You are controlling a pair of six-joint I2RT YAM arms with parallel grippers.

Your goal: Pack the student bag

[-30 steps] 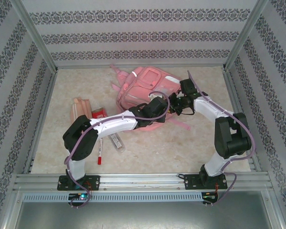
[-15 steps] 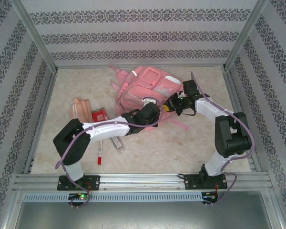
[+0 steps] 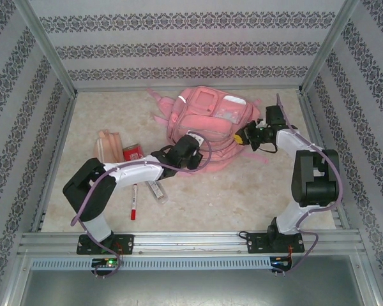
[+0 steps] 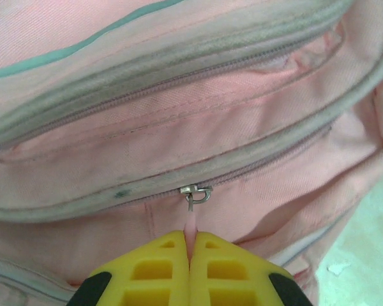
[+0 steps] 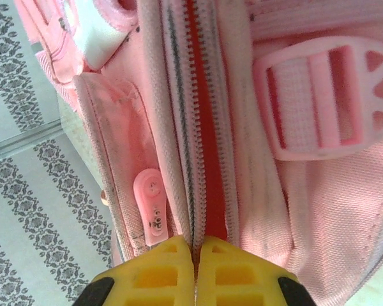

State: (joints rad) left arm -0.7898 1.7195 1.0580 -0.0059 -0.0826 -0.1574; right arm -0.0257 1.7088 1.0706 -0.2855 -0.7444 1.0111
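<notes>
**Step in hand: working the zip of the student bag (image 3: 207,121).**

1. Bag position. The student bag lies on the table (image 3: 242,197), directly ahead of both claws. It sits between them, and both are in contact with it.

2. Left gripper (image 4: 190,258). The jaws are fully closed. They pinch the thin pink pull tab (image 4: 190,224) that hangs from the metal slider (image 4: 196,193) just ahead of the fingertips. The zip track runs to both sides of the slider. Whether either side is already parted cannot be told from the left wrist view.

3. Right gripper (image 5: 195,260). The jaws are pressed together on the edge of an opened zip (image 5: 201,127), whose teeth run straight ahead from the fingertips, with red lining between them. A small pink rubber tab (image 5: 152,207) hangs just left of the claw. A pink buckle (image 5: 319,95) lies ahead and to the right.

4. Judgement. The packing is at an early stage: a red pen (image 3: 133,203) and a red box (image 3: 133,152) lie outside the bag, behind the left claw.

5. Next move. Draw the slider along its track with the left claw. Pull in line with the teeth, not away from the fabric, because the thin tab could slip out of the pinch. Hold the bag firmly with the right claw so the soft fabric does not slide along with the pull.
</notes>
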